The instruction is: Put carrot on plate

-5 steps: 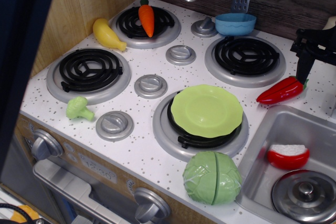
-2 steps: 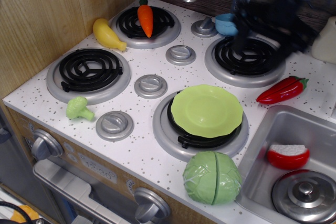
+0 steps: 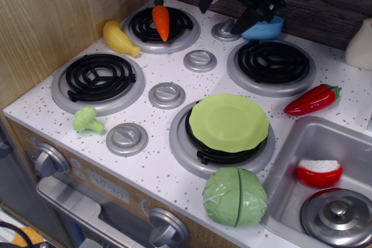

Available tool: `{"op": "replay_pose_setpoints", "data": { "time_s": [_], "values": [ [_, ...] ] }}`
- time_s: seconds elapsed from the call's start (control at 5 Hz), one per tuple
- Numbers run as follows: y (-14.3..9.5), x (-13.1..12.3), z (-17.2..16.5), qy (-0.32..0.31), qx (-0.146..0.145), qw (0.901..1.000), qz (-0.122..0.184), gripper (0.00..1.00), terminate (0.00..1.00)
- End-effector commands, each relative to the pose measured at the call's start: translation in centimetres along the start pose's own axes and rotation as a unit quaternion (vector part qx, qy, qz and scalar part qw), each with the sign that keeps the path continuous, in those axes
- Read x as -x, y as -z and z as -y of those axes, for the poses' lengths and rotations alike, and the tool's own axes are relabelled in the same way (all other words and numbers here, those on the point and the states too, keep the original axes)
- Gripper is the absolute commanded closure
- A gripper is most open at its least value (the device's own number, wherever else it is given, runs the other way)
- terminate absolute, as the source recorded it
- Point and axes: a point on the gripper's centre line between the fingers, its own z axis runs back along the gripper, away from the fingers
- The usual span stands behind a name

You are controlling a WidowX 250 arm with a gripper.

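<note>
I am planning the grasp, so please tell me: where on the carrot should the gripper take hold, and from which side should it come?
Probably grip the carrot at its thick orange part just below the green top, coming from above. It lies flat on the back-left burner, top toward the wall, so the open gripper could close across its width.

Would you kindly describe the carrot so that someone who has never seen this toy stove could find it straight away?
Start at the toy stove's back-left burner, the one nearest the wooden side wall. The carrot lies across its black coil: a small orange tapered cone with a dark green stub pointing to the back. Its neighbour, the yellow toy, lies just off that burner's left rim and is plump and pale, with no green top.
</note>
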Motion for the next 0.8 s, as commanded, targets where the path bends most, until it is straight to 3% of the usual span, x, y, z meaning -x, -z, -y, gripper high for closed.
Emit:
{"op": "replay_pose_setpoints", "data": {
  "time_s": [0.0,0.6],
  "values": [
    [2.3,-2.0,-5.6,-0.033,-0.028,0.9943,0.098,0.0,0.0],
    [6.9,-3.9,-7.0,-0.057,-0.007,0.9815,0.183,0.0,0.0]
  ]
}}
